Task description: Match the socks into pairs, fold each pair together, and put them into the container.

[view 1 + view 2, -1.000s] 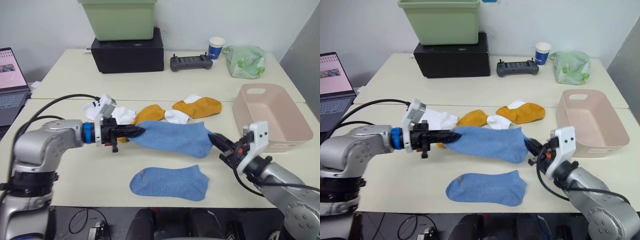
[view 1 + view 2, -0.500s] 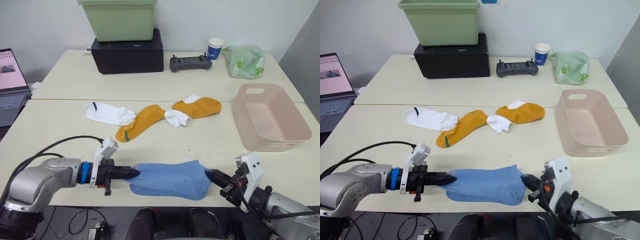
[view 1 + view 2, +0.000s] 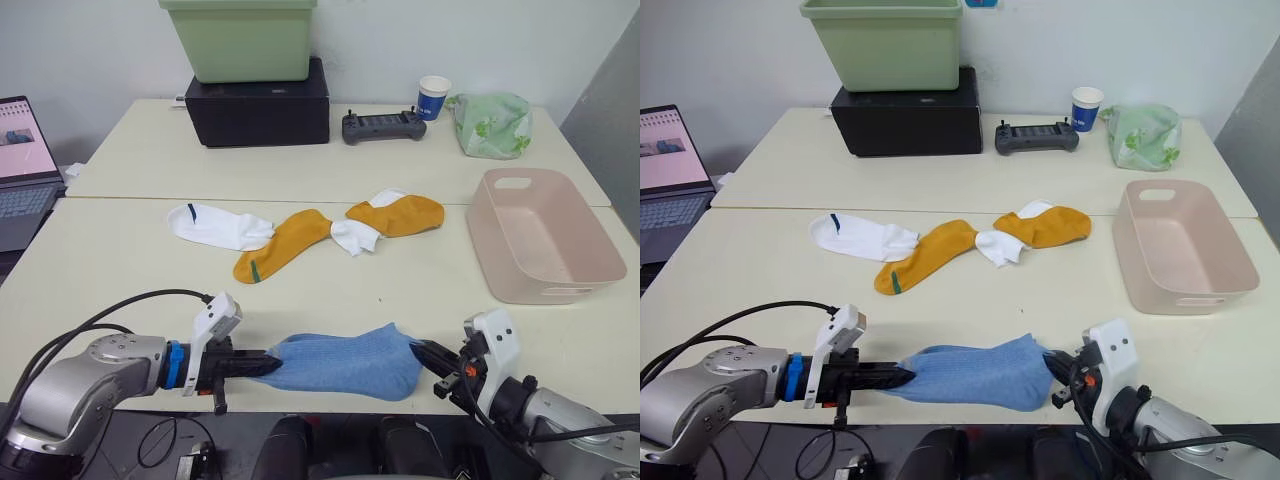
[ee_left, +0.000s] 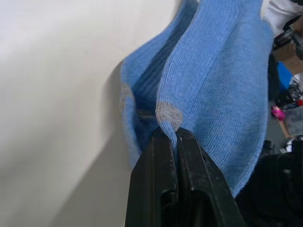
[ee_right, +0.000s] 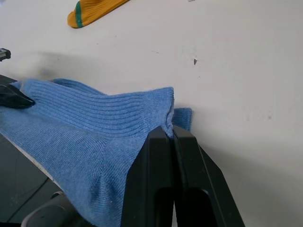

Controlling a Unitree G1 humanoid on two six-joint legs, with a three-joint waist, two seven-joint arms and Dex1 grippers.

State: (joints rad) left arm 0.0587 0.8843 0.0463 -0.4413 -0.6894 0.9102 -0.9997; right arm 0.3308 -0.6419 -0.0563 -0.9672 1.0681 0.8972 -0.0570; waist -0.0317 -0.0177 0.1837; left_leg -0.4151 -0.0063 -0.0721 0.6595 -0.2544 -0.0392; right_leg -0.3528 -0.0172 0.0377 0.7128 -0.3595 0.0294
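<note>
L fingers [image 4: 175, 135] clamp blue sock [image 3: 345, 362] toe end; R fingers [image 5: 171, 132] clamp cuff; near table [image 3: 120, 260] edge.

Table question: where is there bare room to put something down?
Free: the near table strip between the mustard-orange socks and the held light blue socks, and the left side before the white sock. Crowded: the sock row and the pale pink plastic basket.
</note>
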